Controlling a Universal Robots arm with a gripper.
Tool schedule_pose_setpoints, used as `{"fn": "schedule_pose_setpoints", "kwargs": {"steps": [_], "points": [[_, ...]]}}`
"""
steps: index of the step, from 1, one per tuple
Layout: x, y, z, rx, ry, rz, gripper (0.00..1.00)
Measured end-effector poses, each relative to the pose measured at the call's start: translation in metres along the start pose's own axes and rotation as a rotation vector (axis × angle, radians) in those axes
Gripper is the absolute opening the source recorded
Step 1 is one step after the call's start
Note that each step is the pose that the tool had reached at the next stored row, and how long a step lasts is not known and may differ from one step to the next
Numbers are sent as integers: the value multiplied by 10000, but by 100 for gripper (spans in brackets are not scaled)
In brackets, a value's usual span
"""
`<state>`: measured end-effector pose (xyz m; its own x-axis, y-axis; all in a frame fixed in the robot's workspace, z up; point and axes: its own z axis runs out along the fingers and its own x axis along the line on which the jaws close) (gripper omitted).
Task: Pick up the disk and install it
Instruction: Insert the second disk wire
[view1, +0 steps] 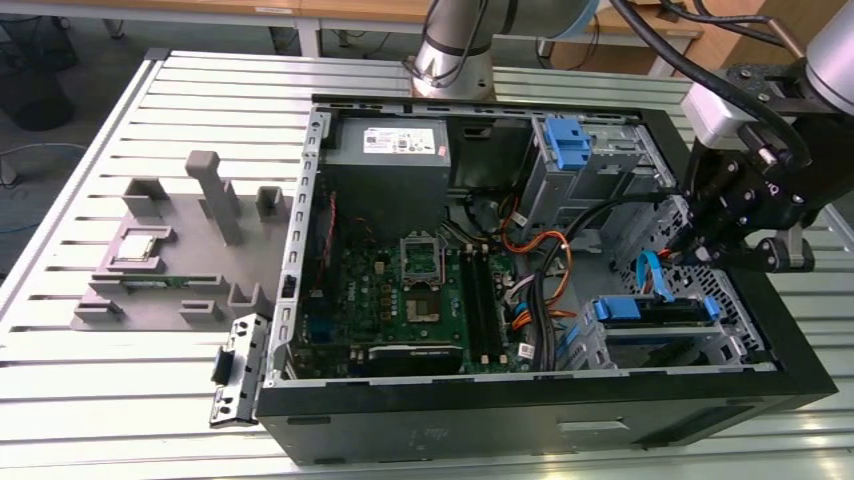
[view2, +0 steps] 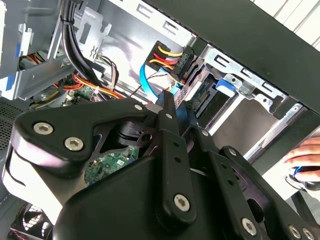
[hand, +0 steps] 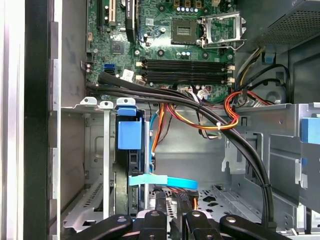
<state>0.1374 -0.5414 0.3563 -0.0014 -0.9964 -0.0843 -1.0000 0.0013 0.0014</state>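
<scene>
The disk (view1: 650, 311), a drive in a blue plastic carrier, sits in the drive cage at the front corner of the open computer case (view1: 534, 400), on the exterior view's right. In the first wrist view the disk (hand: 129, 135) stands on edge in the cage, its blue tab facing the camera. In the second wrist view the disk (view2: 210, 95) lies just beyond the fingertips. My black gripper (view1: 714, 250) hangs above that cage, slightly to the exterior view's right of the disk. The gripper (hand: 173, 207) (view2: 169, 100) looks shut, with nothing seen between its fingers.
A blue flat cable (hand: 160, 181) and black cable bundles (hand: 200, 107) cross the space near the cage. Another blue bracket (view1: 569, 142) sits in the upper bay beside the grey power supply (view1: 390, 140). A grey fixture (view1: 174, 250) stands beside the case. A hand (view2: 306, 152) shows past the case wall.
</scene>
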Motion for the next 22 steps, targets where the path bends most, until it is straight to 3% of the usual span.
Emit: {"fn": "schedule_pose_setpoints", "kwargs": {"steps": [7, 22], "points": [[-62, -39, 17, -1, -3, 0, 24], [-90, -124, 24, -1, -2, 2, 24]]}}
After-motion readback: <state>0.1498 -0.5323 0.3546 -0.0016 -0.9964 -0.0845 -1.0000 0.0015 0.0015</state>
